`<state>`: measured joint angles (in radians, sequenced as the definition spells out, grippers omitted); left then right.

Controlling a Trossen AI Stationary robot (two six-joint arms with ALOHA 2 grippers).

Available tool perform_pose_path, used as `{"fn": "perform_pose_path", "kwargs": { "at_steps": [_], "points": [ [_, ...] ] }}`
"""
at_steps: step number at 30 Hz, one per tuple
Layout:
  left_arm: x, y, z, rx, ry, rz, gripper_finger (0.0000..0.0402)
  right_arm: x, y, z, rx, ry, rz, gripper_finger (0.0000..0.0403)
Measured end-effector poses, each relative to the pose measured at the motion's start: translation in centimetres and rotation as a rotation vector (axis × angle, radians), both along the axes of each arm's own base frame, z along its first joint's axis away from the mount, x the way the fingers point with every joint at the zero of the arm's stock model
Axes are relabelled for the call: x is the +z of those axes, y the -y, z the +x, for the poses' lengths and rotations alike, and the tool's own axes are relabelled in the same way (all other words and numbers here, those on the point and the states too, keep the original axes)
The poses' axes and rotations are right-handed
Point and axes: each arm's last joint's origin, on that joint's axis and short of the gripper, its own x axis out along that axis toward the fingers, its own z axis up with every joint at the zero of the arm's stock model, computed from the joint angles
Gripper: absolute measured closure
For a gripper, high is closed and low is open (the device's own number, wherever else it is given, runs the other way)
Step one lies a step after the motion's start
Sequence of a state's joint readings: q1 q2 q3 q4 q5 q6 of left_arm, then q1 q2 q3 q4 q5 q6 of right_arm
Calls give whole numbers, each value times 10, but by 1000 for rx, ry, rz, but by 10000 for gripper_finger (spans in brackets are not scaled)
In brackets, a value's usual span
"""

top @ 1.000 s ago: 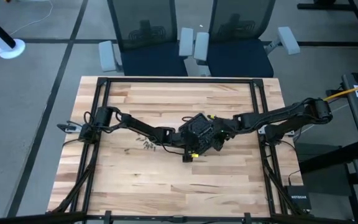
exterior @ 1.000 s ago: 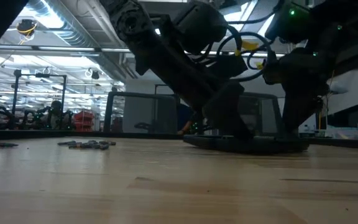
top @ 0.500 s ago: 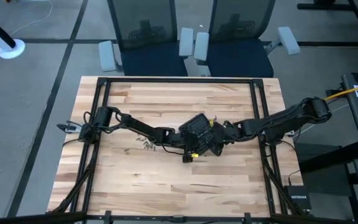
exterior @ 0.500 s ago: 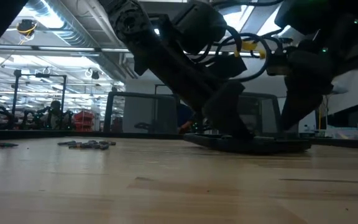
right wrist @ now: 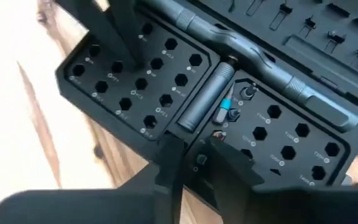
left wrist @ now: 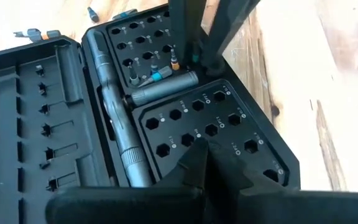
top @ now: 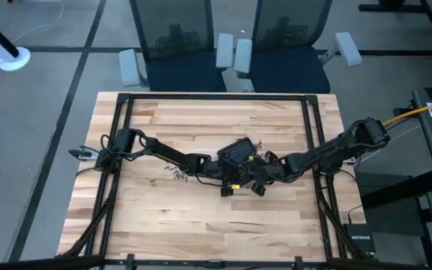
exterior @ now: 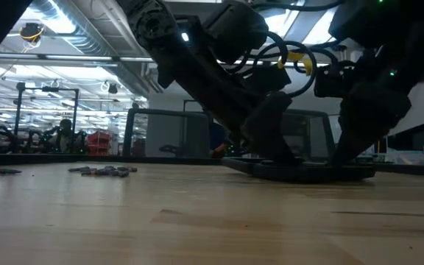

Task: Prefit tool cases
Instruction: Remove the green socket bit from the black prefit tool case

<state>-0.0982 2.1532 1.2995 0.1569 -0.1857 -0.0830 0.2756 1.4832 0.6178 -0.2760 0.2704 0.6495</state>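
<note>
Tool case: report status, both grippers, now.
Tool case lies open, flat on table. Left gripper and right gripper low over its slotted half. Loose bits clear to one side.

wooden table (top: pixel 201 217): open tool case (top: pixel 240 161) mid-table, loose bits (top: pixel 175 174) beside it.

Loose screwdriver bits (top: pixel 175 174) lie scattered on the wooden table (top: pixel 201 225), left of its middle. Two grey-backed office chairs (top: pixel 172 37) stand beyond the far edge. A black NETGEAR box (top: pixel 359 241) sits off the table's near right corner.
</note>
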Motion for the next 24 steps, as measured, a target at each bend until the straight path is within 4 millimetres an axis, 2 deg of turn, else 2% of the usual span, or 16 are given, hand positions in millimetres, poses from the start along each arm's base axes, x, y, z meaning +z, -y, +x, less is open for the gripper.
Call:
{"fn": "perform_pose_path", "kwargs": {
  "at_steps": [6,10,17,24],
  "points": [
    [-1,0,-1,8,-10,-11,401,4,0,-2,10,-2,32,392],
    [-3,1,0,11,-4,-22,402,14,0,-8,38,10,96,393],
    [-7,3,1,38,-7,-52,401,27,5,-16,2,27,101,400],
    [-8,3,0,47,-6,-41,401,28,16,-10,-45,68,136,401]
  ]
}}
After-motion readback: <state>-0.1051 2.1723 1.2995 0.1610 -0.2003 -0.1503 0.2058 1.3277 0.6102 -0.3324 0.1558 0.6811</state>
